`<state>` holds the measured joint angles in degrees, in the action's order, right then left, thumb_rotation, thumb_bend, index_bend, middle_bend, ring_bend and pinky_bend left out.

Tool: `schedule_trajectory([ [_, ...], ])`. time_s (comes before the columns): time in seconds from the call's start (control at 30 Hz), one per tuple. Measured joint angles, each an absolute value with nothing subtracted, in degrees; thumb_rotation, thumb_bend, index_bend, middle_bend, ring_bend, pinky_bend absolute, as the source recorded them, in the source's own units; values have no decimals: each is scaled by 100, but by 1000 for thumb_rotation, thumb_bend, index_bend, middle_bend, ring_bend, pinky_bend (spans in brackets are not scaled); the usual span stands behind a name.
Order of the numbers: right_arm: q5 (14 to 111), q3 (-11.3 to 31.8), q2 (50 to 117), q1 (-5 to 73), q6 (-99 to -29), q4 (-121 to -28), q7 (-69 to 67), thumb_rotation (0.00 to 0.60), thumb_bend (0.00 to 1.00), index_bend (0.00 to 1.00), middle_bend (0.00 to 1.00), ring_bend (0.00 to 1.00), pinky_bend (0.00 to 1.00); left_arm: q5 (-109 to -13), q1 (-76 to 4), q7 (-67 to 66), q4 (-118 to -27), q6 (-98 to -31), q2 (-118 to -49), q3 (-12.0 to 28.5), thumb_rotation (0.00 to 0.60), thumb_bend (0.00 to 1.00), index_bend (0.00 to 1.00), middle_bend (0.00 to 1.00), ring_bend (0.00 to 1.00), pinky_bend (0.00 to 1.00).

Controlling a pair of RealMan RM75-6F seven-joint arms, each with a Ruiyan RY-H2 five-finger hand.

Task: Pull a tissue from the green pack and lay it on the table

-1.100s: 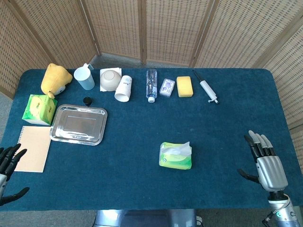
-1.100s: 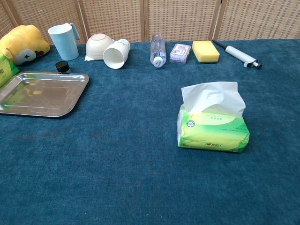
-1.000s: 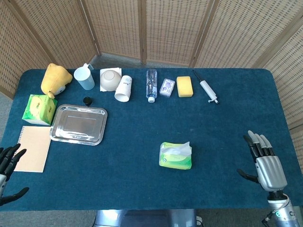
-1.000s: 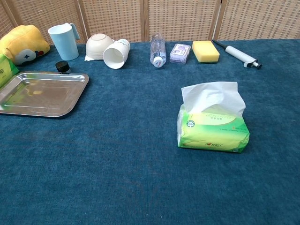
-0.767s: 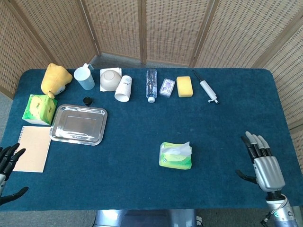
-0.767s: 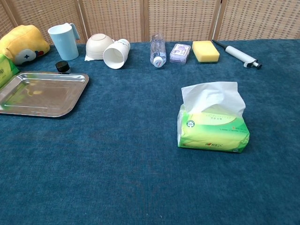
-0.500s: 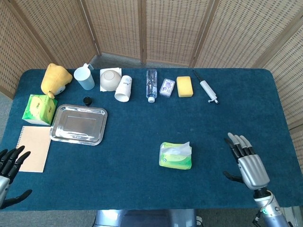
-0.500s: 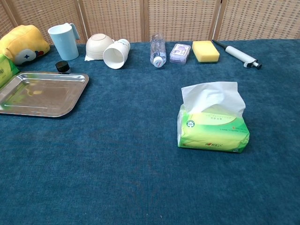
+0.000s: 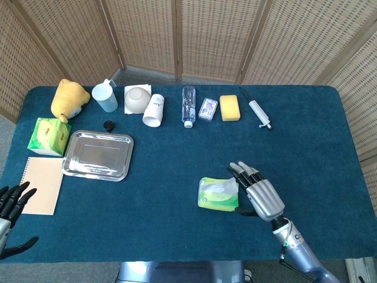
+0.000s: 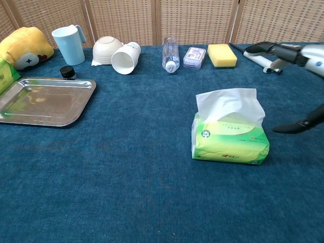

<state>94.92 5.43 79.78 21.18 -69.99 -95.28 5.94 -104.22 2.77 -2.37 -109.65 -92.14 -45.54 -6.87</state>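
So the green pack is sitting near the front-middle of the blue tabletop, flat on its back, with a white tissue puffed up out of the slot on top. Nothing's been pulled yet.

The right hand is just to the right of the pack, fingers spread apart and holding nothing. From the chest view it looks like it's beside the tissue rather than touching it, but I can't say for sure how close. The left hand is way off at the near-left edge, also spread and empty, next to the tan notepad.

My guess on handling: the tissue is feather-light, floppy and tears easily, so pinch the raised peak of it between thumb and a finger, not the plastic. The pack itself looks soft and light too, so a straight-up pull could lift the whole thing off the tabletop. Probably worth pulling slowly, or pinning the pack down with the other hand. There's bare cloth to the left of it for laying the tissue down.
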Motion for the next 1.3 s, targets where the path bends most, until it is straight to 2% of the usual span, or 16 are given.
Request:
schedule_trajectory([
  [0.07, 9410, 595, 8150, 2224, -6881, -9412, 686, 600, 131, 152, 211, 172, 302, -10383, 271, -188, -10959, -9210, -4545, -679, 600, 0, 0, 0, 0, 0],
  [0.2, 9264, 661, 8438, 2399, -6713, -9099, 947, 600, 157, 186, 241, 197, 333, -10395, 247, -160, -10954, -9161, -4533, -685, 600, 0, 0, 0, 0, 0],
  [0.43, 9038, 735, 8725, 2571, -6625, -8921, 1176, 600, 363, 476, 460, 380, 490, -10310, 254, -52, -10945, -9220, -4512, -653, 600, 0, 0, 0, 0, 0],
  [0.57, 8918, 748, 8763, 2592, -6654, -9015, 1307, 600, 402, 608, 595, 498, 557, -10337, 251, -61, -10941, -9214, -4511, -655, 600, 0, 0, 0, 0, 0],
  [0.67, 8896, 728, 8785, 2614, -6663, -9045, 1353, 600, 418, 650, 643, 539, 592, -10345, 254, -65, -10948, -9214, -4513, -660, 600, 0, 0, 0, 0, 0],
  [0.83, 8905, 729, 8816, 2686, -6676, -9051, 1419, 600, 437, 675, 666, 552, 606, -10334, 270, -37, -10951, -9257, -4502, -654, 600, 0, 0, 0, 0, 0],
  [1.03, 9433, 864, 8769, 2736, -7280, -9236, 1285, 600, 444, 684, 677, 562, 607, -10308, 261, -6, -10944, -9240, -4492, -644, 600, 0, 0, 0, 0, 0],
  [1.17, 9954, 1133, 8778, 2859, -7858, -9406, 1256, 600, 446, 686, 681, 567, 607, -10356, 270, -42, -10949, -9247, -4501, -658, 600, 0, 0, 0, 0, 0],
  [1.3, 10036, 1500, 8815, 3099, -7954, -9649, 1368, 600, 446, 686, 681, 567, 607, -10355, 288, -40, -10948, -9285, -4502, -655, 600, 0, 0, 0, 0, 0],
])
